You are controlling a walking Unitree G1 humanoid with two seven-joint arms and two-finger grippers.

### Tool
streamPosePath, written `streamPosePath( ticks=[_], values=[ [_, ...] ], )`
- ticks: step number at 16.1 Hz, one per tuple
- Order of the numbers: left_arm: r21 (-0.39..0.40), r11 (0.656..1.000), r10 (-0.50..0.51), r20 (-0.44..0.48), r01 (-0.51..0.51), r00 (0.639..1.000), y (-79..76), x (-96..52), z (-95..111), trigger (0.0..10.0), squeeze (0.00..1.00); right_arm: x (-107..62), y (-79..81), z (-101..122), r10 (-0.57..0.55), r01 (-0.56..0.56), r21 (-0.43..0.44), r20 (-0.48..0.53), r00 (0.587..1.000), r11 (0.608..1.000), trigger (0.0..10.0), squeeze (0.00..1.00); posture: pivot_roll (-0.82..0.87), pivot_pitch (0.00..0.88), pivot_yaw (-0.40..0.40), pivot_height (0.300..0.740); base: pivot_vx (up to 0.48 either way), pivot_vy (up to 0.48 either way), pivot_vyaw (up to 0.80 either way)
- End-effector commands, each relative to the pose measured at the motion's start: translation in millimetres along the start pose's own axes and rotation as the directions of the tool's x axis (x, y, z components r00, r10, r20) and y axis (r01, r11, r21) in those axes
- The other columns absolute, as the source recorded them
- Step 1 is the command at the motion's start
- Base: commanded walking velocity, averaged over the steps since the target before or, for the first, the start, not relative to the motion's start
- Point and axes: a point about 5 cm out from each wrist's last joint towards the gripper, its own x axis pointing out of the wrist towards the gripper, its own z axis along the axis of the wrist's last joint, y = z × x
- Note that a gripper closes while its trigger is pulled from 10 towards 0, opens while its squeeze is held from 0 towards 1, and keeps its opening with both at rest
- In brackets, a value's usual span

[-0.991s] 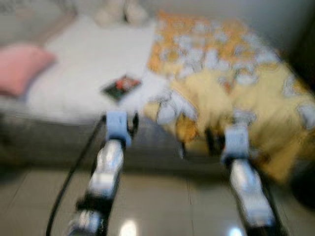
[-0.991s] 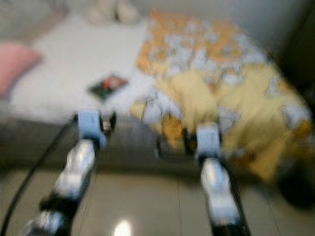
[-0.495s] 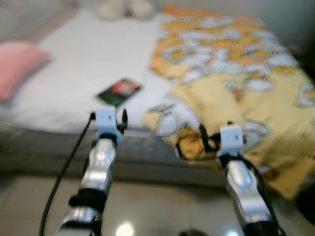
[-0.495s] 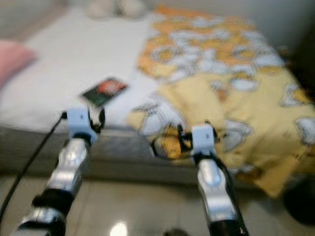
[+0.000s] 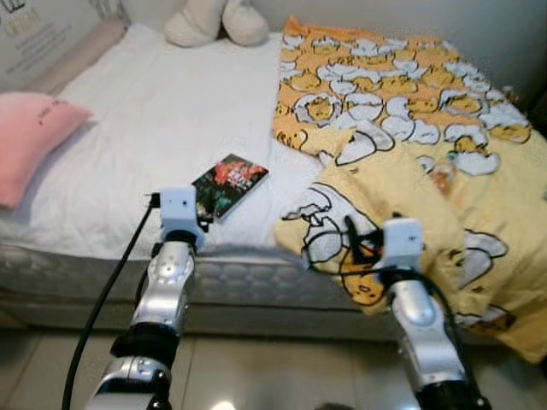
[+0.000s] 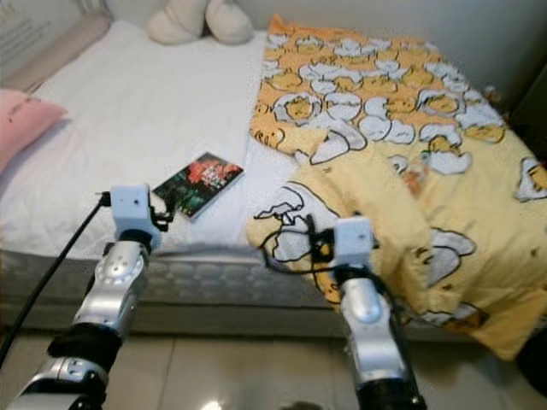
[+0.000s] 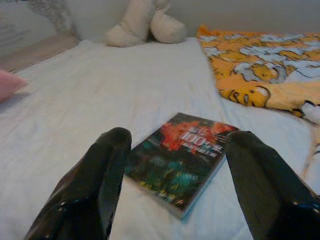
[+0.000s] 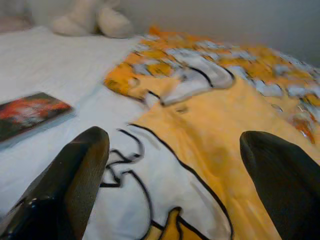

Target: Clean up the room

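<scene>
Centre of the frame, a book lies flat on the white bed, just ahead of the left hand, fingers spread wide. The right hand, also wide, hovers over the crumpled yellow blanket, whose right edge is cut off.

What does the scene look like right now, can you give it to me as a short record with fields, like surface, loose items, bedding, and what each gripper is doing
surface: bed with white sheet
loose item: book lying flat near the bed's front edge
bedding: yellow patterned blanket rumpled over the robot's right side of the bed, hanging over the front edge
pillow: pink pillow at the left edge
soft toy: cream plush at the far end
left gripper: open, aimed at the book, not touching it
right gripper: open, above the blanket's folded corner
</scene>
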Motion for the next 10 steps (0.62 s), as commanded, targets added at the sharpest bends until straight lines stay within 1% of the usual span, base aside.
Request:
streamPosePath(
  ticks=[1,2,10],
  values=[
    [0.038,0.998,-0.041,0.039,0.039,0.998,-3.1,3.1,9.4,10.0,0.00,4.5,-1.7,5.3,-0.018,0.017,0.025,0.018,1.000,1.000,10.0,0.00,-0.03,0.000,0.017,0.740,0.307,0.368,-0.56],
    [0.052,0.997,-0.054,0.045,0.052,0.998,-5.2,4.9,11.6,10.0,0.00,5.1,-1.1,3.6,-0.015,0.015,0.022,0.008,1.000,1.000,10.0,0.00,-0.03,0.000,0.020,0.740,0.360,0.319,-0.77],
    [0.072,0.996,-0.056,0.028,0.054,0.998,-0.4,12.2,13.3,10.0,0.00,0.6,-4.3,-2.0,-0.016,0.016,0.020,-0.005,1.000,1.000,10.0,0.00,-0.05,0.000,0.024,0.740,0.448,0.000,-0.74]
  ],
)
